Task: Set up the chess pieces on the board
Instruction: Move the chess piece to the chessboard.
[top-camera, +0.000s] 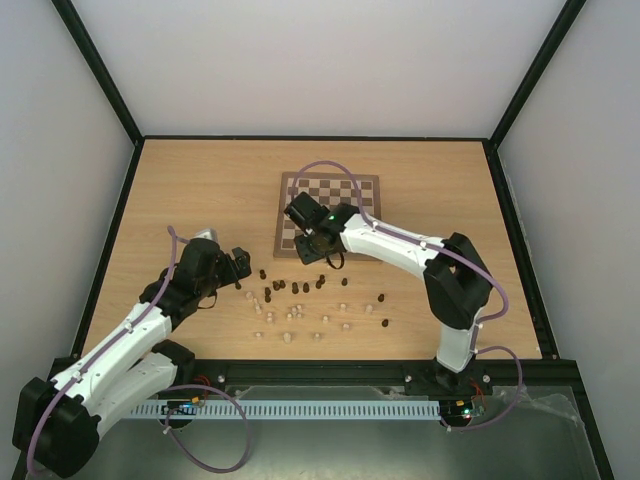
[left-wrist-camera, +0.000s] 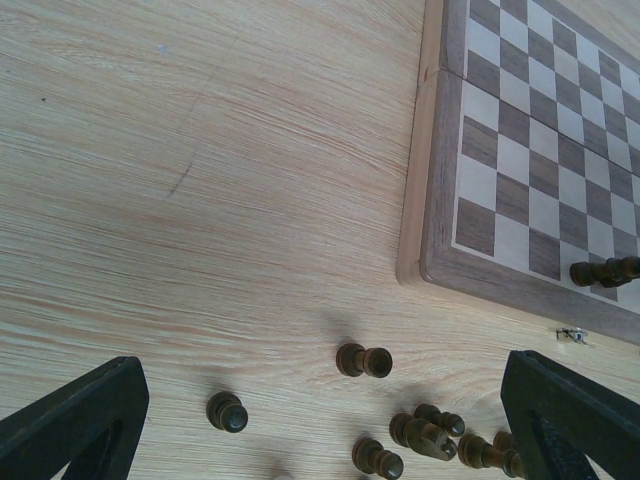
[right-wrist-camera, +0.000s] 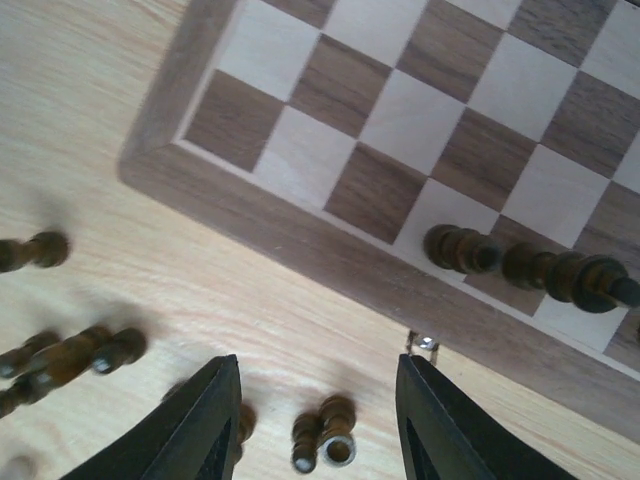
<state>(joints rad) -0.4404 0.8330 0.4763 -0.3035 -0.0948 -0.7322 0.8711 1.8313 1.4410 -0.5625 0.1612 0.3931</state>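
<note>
The board (top-camera: 340, 190) lies at the table's middle back. Dark chess pieces (top-camera: 275, 288) and pale ones (top-camera: 345, 324) are scattered in front of it. My right gripper (top-camera: 325, 260) hangs open just off the board's near edge, over two dark pieces (right-wrist-camera: 328, 440) that lie between its fingers (right-wrist-camera: 205, 430). Two or three dark pieces (right-wrist-camera: 460, 248) stand on the board's near row (right-wrist-camera: 380, 110). My left gripper (top-camera: 243, 266) is open and empty above dark pieces (left-wrist-camera: 363, 360) on the table, left of the board (left-wrist-camera: 520, 150).
More dark pieces (left-wrist-camera: 425, 430) lie clustered near my left gripper's right finger (left-wrist-camera: 570, 420), and one (left-wrist-camera: 227, 411) stands nearer the left finger. A small metal clasp (right-wrist-camera: 425, 344) sticks out of the board's near edge. Black rails fence the table.
</note>
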